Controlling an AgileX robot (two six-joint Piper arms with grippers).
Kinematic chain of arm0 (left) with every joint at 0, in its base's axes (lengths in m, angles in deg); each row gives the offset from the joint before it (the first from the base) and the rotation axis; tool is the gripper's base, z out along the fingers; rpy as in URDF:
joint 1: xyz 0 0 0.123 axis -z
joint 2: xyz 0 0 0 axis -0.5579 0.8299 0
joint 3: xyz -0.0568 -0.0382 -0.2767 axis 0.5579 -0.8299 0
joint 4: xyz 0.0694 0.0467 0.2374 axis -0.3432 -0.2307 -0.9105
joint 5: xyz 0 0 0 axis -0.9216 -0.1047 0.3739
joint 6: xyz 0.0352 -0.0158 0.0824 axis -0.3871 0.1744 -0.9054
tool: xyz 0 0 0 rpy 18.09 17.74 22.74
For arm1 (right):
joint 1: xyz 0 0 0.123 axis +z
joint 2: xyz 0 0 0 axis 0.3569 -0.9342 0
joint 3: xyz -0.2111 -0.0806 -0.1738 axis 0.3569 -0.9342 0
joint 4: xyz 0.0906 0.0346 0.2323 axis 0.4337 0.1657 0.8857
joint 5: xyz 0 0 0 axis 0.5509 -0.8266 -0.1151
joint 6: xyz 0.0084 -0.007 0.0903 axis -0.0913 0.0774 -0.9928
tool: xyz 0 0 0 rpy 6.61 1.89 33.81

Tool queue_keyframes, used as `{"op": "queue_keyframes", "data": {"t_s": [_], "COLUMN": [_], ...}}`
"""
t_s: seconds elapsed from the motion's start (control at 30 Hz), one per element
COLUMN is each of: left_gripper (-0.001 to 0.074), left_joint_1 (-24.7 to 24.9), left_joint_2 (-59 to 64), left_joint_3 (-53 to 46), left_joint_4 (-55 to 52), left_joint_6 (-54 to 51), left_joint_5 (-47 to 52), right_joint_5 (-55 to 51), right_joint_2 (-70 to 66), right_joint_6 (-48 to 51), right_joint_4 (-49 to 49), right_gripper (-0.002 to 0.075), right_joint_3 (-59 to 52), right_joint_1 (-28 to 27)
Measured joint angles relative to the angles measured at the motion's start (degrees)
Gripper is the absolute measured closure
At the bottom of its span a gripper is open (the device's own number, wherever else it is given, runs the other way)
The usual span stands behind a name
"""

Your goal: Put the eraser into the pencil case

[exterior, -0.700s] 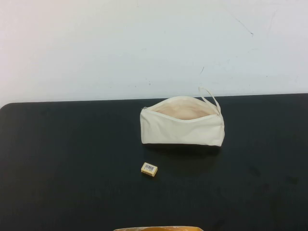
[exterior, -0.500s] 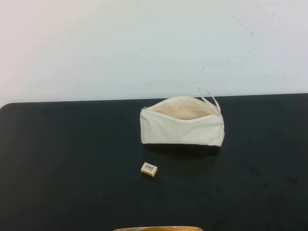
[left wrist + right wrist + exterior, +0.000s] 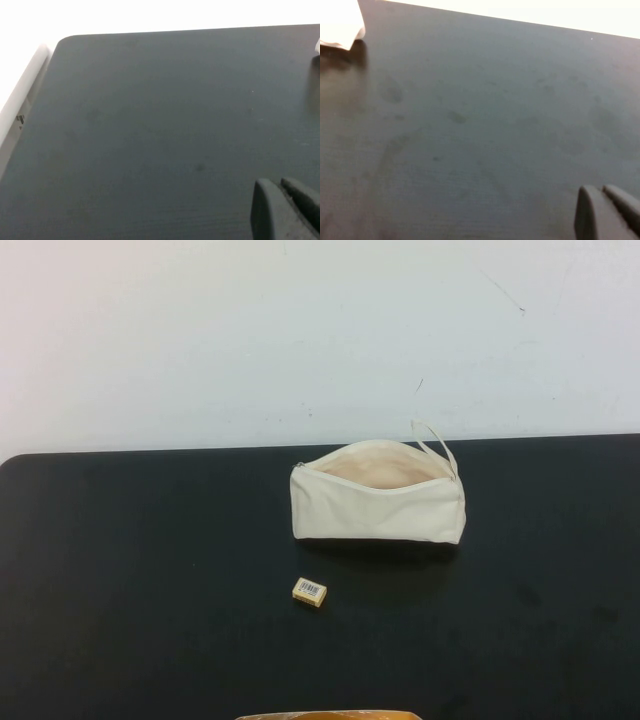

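Nearest of all, at the very front edge of the high view, a sliver of a yellow-orange object point(image 3: 328, 715) shows; what it is cannot be told. Just beyond it, on the black table point(image 3: 130, 570), lies one eraser point(image 3: 310, 591), a small tan block with its white barcode label facing up, resting flat on bare tabletop. Farther back and a little to the robot's right stands one pencil case point(image 3: 378, 506), a cream pouch with its zip open along the top, so the pale peach lining shows. Nothing can be seen inside the visible part of the opening. A thin loop strap point(image 3: 436, 446) rises from its right end. The eraser sits apart from the pouch, in front of its left end, not touching it.

Neither arm appears in the high view. The left gripper point(image 3: 287, 210) shows only as dark finger tips close together low over bare table at the left side, with the eraser out of its view. The right gripper point(image 3: 609, 212) looks the same over the right side, a corner of the pouch far off. Both pairs are fully closed, and neither holds anything visible. Behind the table stands a white wall point(image 3: 250, 340).
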Motion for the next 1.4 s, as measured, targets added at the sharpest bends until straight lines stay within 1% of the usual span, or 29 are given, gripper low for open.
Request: {"op": "queue_keyframes", "data": {"t_s": [1.1, 1.23, 1.4], "left_gripper": [0.0736, 0.0736, 0.0736], "left_joint_1": [0.00, 0.00, 0.00], "left_joint_2": [0.00, 0.00, 0.00], "left_joint_3": [0.00, -0.35, -0.35], "left_joint_4": [-0.49, -0.58, -0.58], "left_joint_6": [-0.23, -0.23, -0.23], "left_joint_5": [-0.62, -6.39, -26.55], "right_joint_5": [0.00, 0.00, 0.00], "right_joint_2": [0.00, 0.00, 0.00], "right_joint_6": [0.00, 0.00, 0.00], "right_joint_4": [0.00, 0.00, 0.00], "right_gripper": [0.0727, 0.0727, 0.0727], "right_joint_3": [0.00, 0.00, 0.00], "right_joint_1": [-0.23, -0.23, -0.23]}}
